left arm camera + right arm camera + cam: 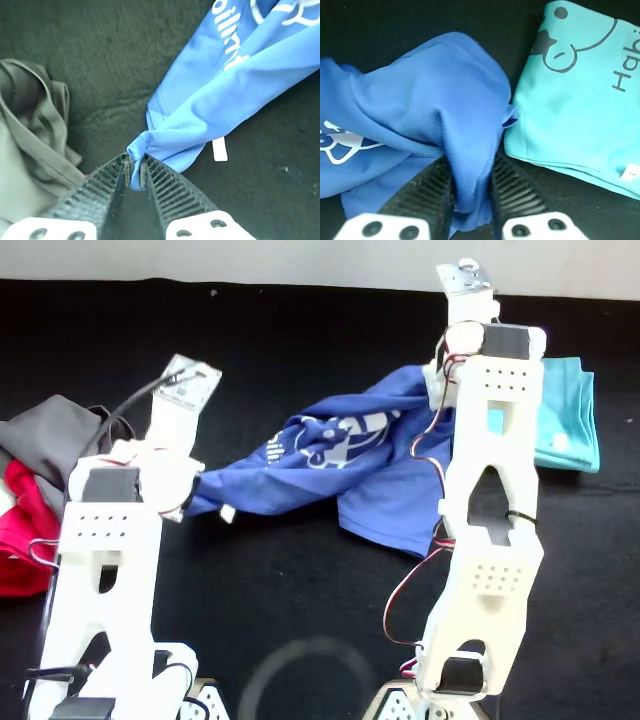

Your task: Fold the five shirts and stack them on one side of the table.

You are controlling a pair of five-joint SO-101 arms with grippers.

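**Both grippers clamped on the blue shirt point(330, 455): mind the thin left hold**

Your left gripper point(135, 172) is closed on just 1 small bunched tip of the shirt's left end, and only a sliver of cloth sits between the pads. Your right gripper point(470, 192) is closed around a thicker fold at the shirt's far right end. The shirt hangs between them, twisted and sagging onto the middle of the black table point(300, 590).

- Pulling the 2 ends apart to flatten it could slip the tip out of the left pads, and that side would drop in a heap.
- The folded teal shirt point(565, 415) lies just beside the right gripper at the far right. A sweep that way could drag it open.
- The grey shirt point(50, 440) and red shirt point(20, 530) are heaped at the left, near the left gripper, so lowering there risks snagging them.
- Setting the shirt down while it is twisted would likely trap creases.
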